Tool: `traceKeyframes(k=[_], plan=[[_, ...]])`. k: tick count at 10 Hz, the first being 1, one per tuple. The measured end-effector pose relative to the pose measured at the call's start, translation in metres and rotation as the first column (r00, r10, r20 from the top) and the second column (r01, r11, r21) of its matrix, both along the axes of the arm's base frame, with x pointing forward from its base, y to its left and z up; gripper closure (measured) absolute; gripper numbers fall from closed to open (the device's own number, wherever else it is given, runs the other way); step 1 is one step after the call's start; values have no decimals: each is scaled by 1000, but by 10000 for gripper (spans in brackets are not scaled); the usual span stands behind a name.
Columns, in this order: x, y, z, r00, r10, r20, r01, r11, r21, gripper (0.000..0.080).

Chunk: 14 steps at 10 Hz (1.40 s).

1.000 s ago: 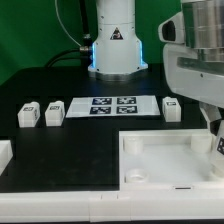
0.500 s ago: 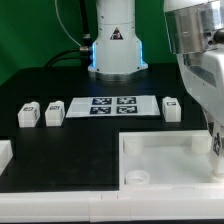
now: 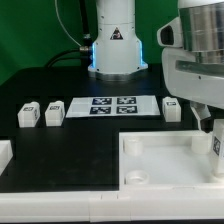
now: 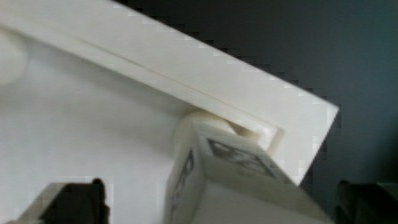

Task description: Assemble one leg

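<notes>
The large white panel (image 3: 165,160) lies at the front on the exterior view's right. A leg (image 3: 216,147), a small white block with a tag, stands upright in the panel's near corner socket on the exterior view's right. In the wrist view the leg (image 4: 228,170) sits in that socket at the panel's corner (image 4: 267,110). My gripper (image 3: 213,128) is right over it. In the wrist view the gripper (image 4: 217,205) straddles the leg, and its dark fingers (image 4: 71,200) stand apart from the leg's sides, so it is open.
Two loose legs (image 3: 29,115) (image 3: 54,113) lie at the exterior view's left and a third (image 3: 172,108) to the right of the marker board (image 3: 113,105). A white part (image 3: 4,155) shows at the left edge. The robot base (image 3: 115,45) stands behind.
The wrist shifted and turned half a second ago and is now back about where it was a second ago. The leg stays in the corner socket.
</notes>
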<state>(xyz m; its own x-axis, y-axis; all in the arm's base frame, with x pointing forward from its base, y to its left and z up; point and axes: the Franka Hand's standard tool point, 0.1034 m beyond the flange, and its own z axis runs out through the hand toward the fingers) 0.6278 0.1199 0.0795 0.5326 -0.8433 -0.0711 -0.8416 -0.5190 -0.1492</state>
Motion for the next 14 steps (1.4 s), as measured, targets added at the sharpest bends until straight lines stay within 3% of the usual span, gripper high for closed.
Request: traceKeyframes(k=[2,3,6,8,9,10,11,12,14], plan=[[0,0,-1,981,191,23,-190,981,-24,151],[-1,2,-1,903,429,36,-424,901,-86,150],[1,1,2,648,760,46,-747,646,-159,150],[1,2,1,684,727,49,-715,683,-150,150],[1,2,1,687,725,48,-713,685,-149,270],[0,4,0,795,605,54,-596,794,-118,407],[-1,3,-1,852,521,48,-514,852,-101,407],[0,2,-1,925,378,43,-374,924,-75,498],[-1,4,-2,995,97,27,-96,995,-28,499]])
